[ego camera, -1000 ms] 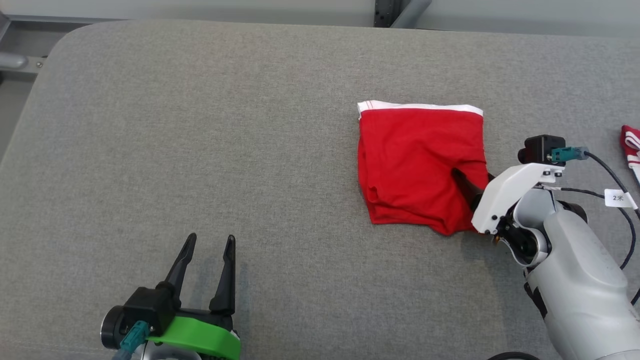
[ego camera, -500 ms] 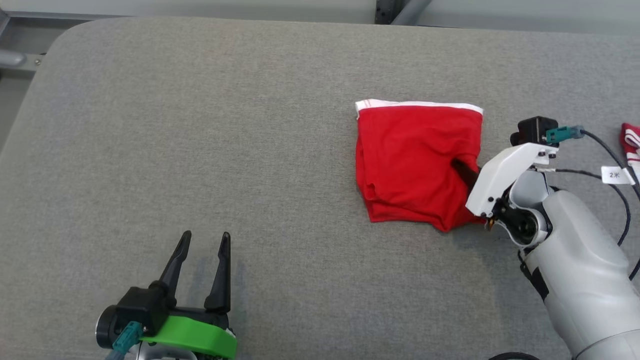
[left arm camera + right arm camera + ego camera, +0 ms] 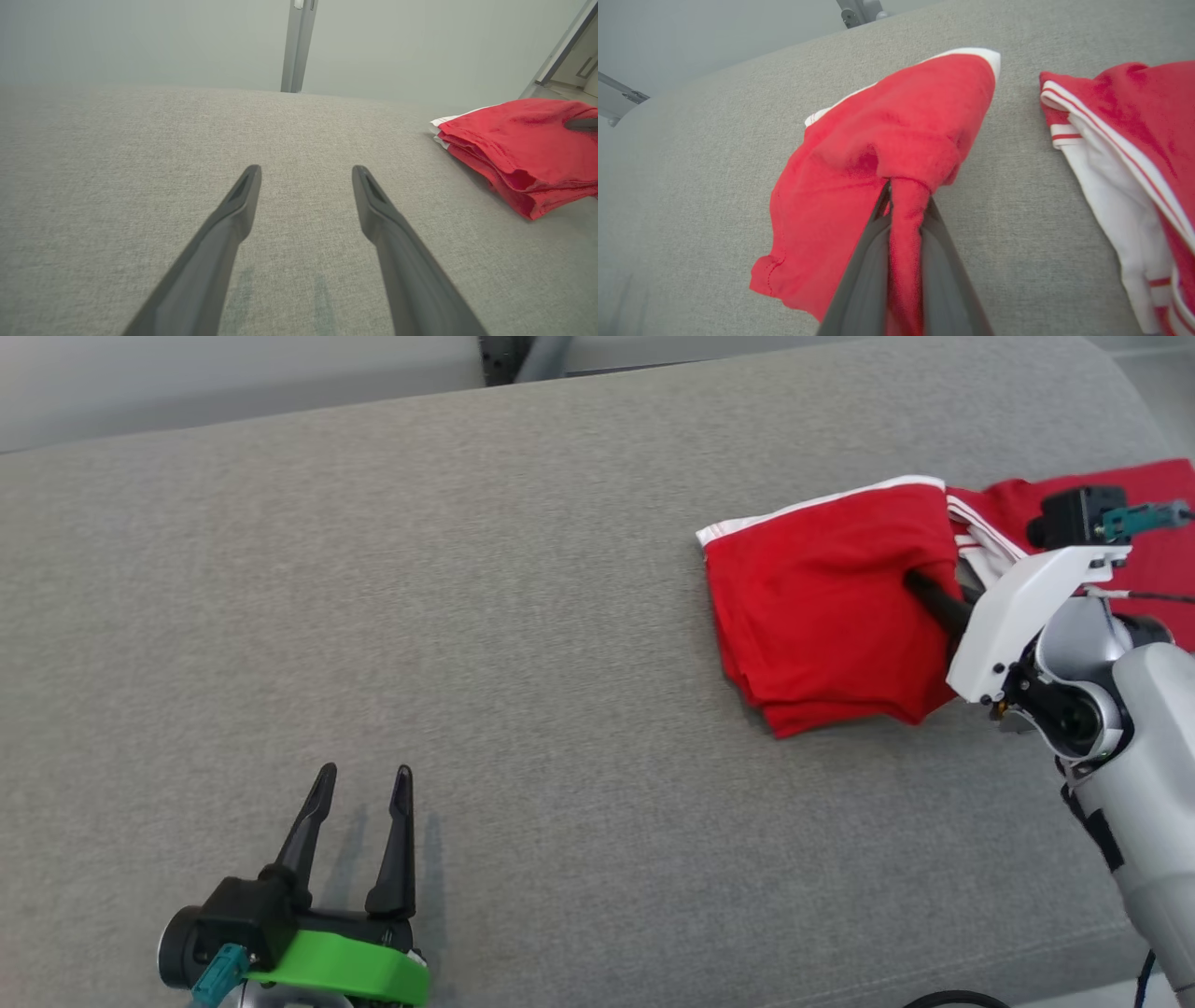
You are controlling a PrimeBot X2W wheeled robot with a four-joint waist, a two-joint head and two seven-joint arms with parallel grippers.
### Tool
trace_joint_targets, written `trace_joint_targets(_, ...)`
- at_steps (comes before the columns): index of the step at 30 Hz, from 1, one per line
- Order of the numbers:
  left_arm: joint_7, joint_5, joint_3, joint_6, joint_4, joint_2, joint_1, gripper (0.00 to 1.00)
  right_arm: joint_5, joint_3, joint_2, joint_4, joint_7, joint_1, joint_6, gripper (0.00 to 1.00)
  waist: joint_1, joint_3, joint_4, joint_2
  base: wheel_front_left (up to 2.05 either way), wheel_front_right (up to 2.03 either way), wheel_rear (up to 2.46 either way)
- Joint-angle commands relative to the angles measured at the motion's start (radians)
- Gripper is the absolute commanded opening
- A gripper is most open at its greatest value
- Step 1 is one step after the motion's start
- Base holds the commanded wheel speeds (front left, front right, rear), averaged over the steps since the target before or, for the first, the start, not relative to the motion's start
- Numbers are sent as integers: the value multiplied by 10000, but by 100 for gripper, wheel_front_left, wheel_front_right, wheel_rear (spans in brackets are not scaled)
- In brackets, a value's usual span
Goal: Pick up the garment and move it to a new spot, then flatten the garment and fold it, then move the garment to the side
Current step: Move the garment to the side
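Currently right end effector (image 3: 906, 196) pinches garment (image 3: 887, 121); left end effector (image 3: 365, 773) spread.

1. Left gripper (image 3: 365, 771): two long, tapering black fingers; green bracket (image 3: 350, 966) behind the jaws; teal connector (image 3: 217, 975) at the black base.
2. Right gripper (image 3: 906, 205): dark grey fingers; white bracket (image 3: 1027, 607) with dark screws behind the jaws; thin black cable (image 3: 1145, 598); silver-grey forearm (image 3: 1144, 775).

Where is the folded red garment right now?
The folded red garment sits at the right of the grey padded surface in the head view, its right edge pinched in the right gripper, with another red-and-white garment just to its right.
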State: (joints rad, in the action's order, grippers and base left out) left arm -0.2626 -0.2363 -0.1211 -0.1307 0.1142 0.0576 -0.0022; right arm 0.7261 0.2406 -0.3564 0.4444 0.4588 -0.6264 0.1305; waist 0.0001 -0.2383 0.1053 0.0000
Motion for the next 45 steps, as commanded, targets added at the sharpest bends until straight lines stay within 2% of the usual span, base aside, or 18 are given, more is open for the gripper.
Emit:
trace_joint_targets(1, -24, 26, -117, 6, 19, 156, -176, 100, -142, -50, -122, -218, 188, -194, 1, 0, -1, -312, 1426, 0, 0, 0, 0)
trace_joint_targets(7, -23, -102, -542, 6, 118, 439, -624, 100, -663, -391, -542, -750, 1077, -863, 1, 0, -1, -593, 1528, 0, 0, 0, 0)
trace_joint_targets(14, -24, -277, -737, 6, 207, 437, -978, 100, -1264, -900, -1192, -1051, 2663, -1785, 1, 0, -1, -966, 817, 0, 0, 0, 0)
trace_joint_targets(19, -24, -339, -799, 6, 279, 386, -901, 100, -1494, -1376, -2081, -1081, 3882, -1791, -1, 0, -1, -1198, 247, 0, 0, 0, 0)
trace_joint_targets(22, -23, -396, -881, 6, 297, 395, -938, 100, -1986, -1398, -2962, -1117, 4404, -1436, -1, 0, -1, -1342, -111, 0, 0, 0, 0)
trace_joint_targets(29, -23, -479, -1023, 6, 329, 350, -1190, 100, -3053, -1080, -4096, -790, 3621, -945, -2, 0, -1, -1463, -467, 0, 0, 0, 0)
trace_joint_targets(35, -24, -580, -1147, 6, 414, 297, -1271, 100, -3760, -463, -4663, -127, 2615, -978, -8, 0, -1, -1519, -557, 0, 0, 0, 0)
trace_joint_targets(36, -23, -583, -1165, 6, 425, 294, -1286, 100, -3849, -384, -4681, 4, 2483, -1022, -8, 20, -1, -1524, -561, 0, 0, 0, 0)
trace_joint_targets(37, -24, -594, -1170, 6, 439, 296, -1294, 100, -4004, -307, -4722, 98, 2294, -1047, -8, 46, -1, -1530, -561, 0, 0, 0, 0)
trace_joint_targets(38, -23, -606, -1175, 6, 456, 306, -1293, 100, -4180, -287, -4781, 253, 2133, -1066, -8, 100, -1, -1533, -558, 0, 0, 0, 0)
trace_joint_targets(42, -23, -646, -1172, 6, 503, 329, -1254, 100, -4333, -362, -4611, 783, 1778, -1074, -7, 100, -1, -1495, -529, 0, 0, 0, 0)
trace_joint_targets(45, -23, -660, -1145, 6, 563, 359, -1147, 100, -4451, -685, -4410, 1357, 1008, -1150, -8, 100, -1, -1352, -456, 0, 0, 0, 0)
